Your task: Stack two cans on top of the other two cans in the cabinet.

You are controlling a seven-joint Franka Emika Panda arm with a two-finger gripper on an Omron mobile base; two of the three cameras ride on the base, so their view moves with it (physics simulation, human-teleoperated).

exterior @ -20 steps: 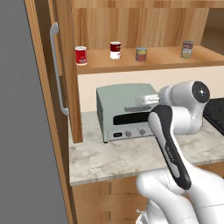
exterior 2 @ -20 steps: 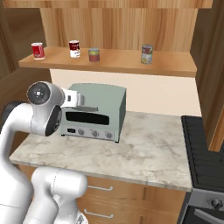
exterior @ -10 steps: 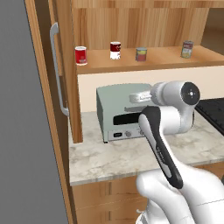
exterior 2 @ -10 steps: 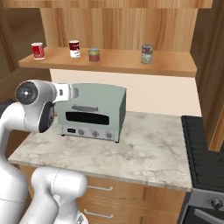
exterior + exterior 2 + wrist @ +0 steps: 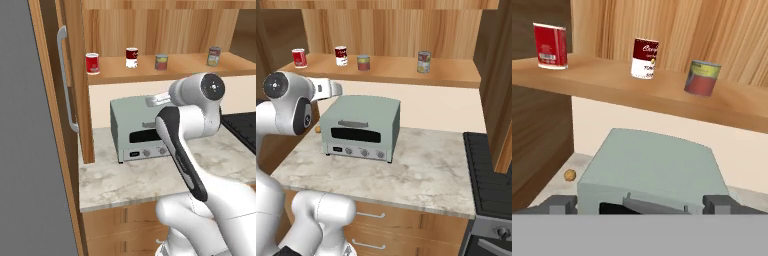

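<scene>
Hand view: claw apart, empty, now farther left over toaster oven.

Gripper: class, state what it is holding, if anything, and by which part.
Nothing is held. The gripper hangs with jaws open above the toaster oven.

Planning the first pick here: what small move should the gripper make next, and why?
Probably rise and reach toward the all-red can. The open gripper is empty and sits low above the toaster oven, while all four cans stand apart on the cabinet shelf, none stacked yet.
</scene>
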